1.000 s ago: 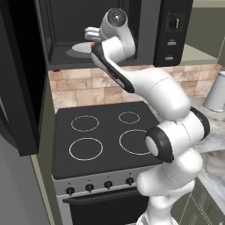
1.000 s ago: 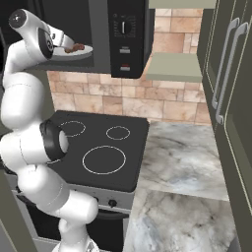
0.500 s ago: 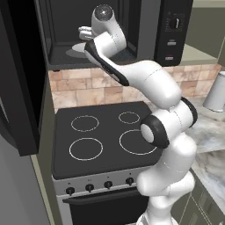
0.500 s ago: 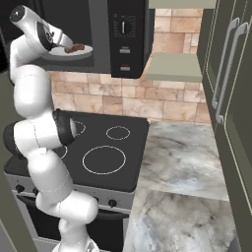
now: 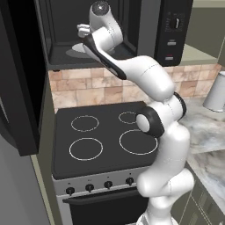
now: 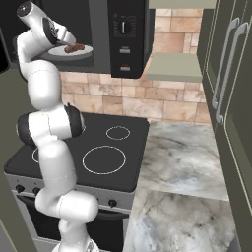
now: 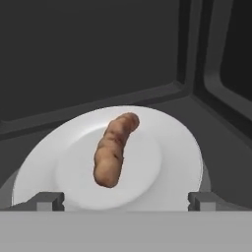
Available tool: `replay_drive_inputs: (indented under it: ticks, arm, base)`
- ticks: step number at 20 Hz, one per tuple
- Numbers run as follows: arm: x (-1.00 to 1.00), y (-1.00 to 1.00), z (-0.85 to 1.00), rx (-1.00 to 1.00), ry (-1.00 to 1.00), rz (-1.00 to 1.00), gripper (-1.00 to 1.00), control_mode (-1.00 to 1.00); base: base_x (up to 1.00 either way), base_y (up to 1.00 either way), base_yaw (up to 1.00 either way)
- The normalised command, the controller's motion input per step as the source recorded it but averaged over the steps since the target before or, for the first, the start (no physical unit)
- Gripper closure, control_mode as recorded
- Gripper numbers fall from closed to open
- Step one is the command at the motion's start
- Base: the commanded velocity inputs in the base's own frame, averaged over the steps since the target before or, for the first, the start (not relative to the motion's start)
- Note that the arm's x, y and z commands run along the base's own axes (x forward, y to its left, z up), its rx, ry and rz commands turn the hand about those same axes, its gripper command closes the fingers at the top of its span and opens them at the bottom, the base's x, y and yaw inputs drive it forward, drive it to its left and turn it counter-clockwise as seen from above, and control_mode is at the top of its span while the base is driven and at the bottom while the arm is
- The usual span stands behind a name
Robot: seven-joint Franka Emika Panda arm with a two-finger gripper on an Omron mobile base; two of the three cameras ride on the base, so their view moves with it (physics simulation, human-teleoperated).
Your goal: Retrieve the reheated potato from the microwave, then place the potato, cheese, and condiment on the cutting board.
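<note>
End effector (image 7: 126, 199) spread wide over potato (image 7: 114, 149) on white plate (image 7: 167, 162), plate's near edge cut off, inside microwave (image 6: 125, 37).

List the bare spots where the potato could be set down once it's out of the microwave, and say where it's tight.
Free: the stove top between the tile wall and the knobs, and the marble counter right of it. Tight: inside the microwave, where the plate under the potato nearly fills the floor beneath the open pincer.
</note>
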Motion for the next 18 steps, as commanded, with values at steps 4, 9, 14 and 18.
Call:
replay_drive_inputs:
  ticks: [4, 9, 14, 18]
  arm:
    - [0.30, 0.02, -0.13, 0.00, 0.00, 0.00, -1.00, -1.00]
    - [0.35, 0.00, -0.10, 0.00, 0.01, -0.01, -1.00, -1.00]
    - [0.31, 0.00, -0.06, 0.00, 0.04, -0.02, -1.00, -1.00]
    - [0.28, 0.01, -0.04, 0.00, 0.06, -0.02, -1.00, -1.00]
  base:
    - [0.00, 0.00, 0.00]
    - [0.00, 0.00, 0.00]
    - [0.00, 0.00, 0.00]
    - [0.00, 0.00, 0.00]
